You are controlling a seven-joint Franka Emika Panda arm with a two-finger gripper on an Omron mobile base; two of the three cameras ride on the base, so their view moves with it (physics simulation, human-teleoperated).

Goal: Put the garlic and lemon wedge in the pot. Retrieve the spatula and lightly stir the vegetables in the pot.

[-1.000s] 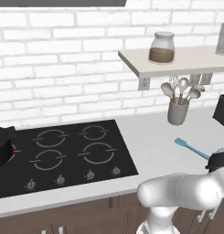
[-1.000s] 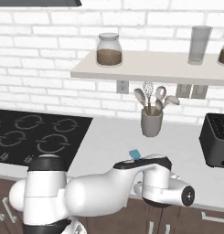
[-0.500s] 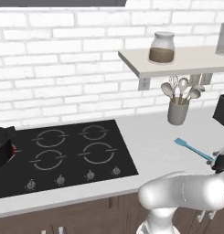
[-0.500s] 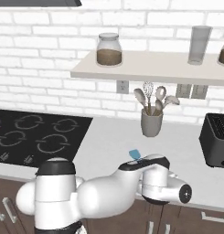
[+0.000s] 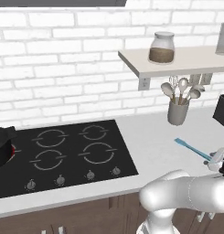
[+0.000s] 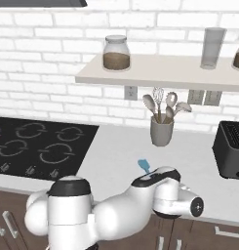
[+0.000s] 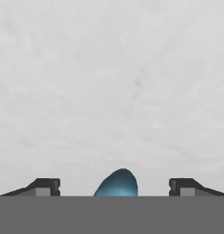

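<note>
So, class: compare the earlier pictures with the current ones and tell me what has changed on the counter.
The arm's white elbow swung further right. The pincer hangs open astride the spatula, not gripping it. The spatula, utensil holder and pot stayed put.

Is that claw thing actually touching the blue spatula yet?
Apart. In the hand view the tool stands open, its fingertips wide to either side of the spatula, pale counter visible in both gaps.

— Are you making out any writing anywhere, on the jar (image 5: 162, 47) at the upper right, or the hob (image 5: 63, 155) knobs at the lower left?

— No, nothing is reading as letters, numbers or brands; every surface is showing plain.
</note>
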